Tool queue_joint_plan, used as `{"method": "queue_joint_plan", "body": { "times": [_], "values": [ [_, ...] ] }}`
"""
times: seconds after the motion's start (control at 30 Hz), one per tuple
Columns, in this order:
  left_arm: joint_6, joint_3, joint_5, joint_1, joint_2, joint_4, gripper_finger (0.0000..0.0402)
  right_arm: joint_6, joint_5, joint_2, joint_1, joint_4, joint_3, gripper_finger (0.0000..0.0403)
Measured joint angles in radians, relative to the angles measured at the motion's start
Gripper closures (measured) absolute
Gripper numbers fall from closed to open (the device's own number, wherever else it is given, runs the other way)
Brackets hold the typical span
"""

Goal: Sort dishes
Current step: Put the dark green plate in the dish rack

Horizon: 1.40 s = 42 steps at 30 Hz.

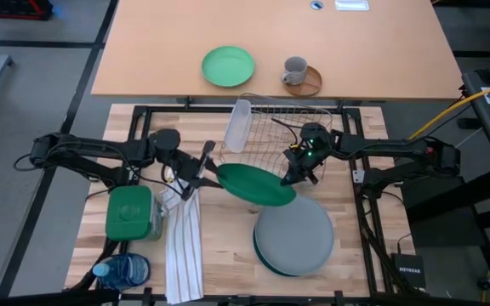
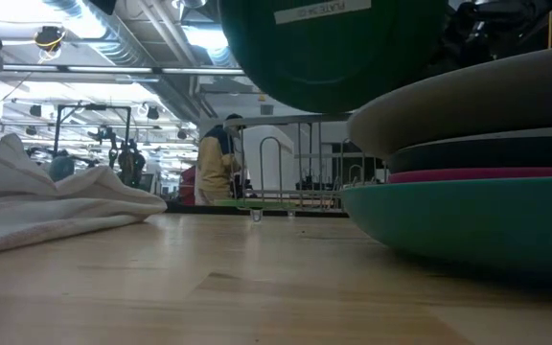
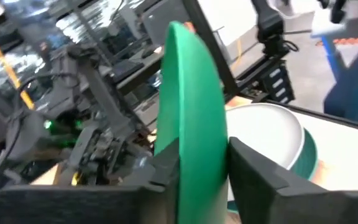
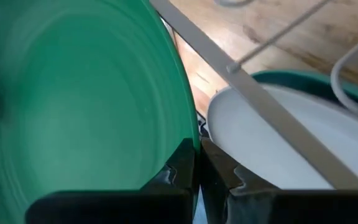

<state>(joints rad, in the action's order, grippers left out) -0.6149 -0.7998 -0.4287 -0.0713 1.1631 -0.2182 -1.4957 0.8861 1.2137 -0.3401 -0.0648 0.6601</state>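
Only my right hand grasps the dark green plate [image 1: 258, 184]: left hand [image 1: 204, 176] still closing around the opposite rim, steadying a handover.

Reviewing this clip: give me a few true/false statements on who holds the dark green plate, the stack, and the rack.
1. Both hands grip the dark green plate: false; only the right hand grips it, the left hand is still closing around the opposite rim.
2. The dark green plate rests on the stack: false; the low view shows it raised above the stack.
3. A light grey plate tops the stack: true.
4. The wire rack is full of plates: false; only a pale plastic bin stands at its end.
5. The mug sits in the rack: false; it is on the far table.
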Motion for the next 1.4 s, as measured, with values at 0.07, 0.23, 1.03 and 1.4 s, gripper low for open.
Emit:
{"method": "queue_joint_plan", "body": {
  "times": [0.07,0.23,1.03,1.4],
  "values": [
    [-0.025,0.000,-0.013,0.001,0.001,0.002,0.0335,0.010,-0.012,0.000,-0.001,0.003,0.000,0.0390],
    [-0.018,0.001,-0.020,0.002,0.000,0.009,0.0359,0.025,-0.022,0.000,-0.003,0.015,0.000,0.0372],
    [-0.028,0.002,0.022,0.003,-0.045,0.039,0.0376,0.341,-0.133,0.000,-0.151,0.211,0.003,0.0311],
    [-0.073,0.002,0.087,0.001,-0.050,0.074,0.0386,0.212,0.038,-0.001,-0.259,0.198,0.003,0.0312]
  ]
}}
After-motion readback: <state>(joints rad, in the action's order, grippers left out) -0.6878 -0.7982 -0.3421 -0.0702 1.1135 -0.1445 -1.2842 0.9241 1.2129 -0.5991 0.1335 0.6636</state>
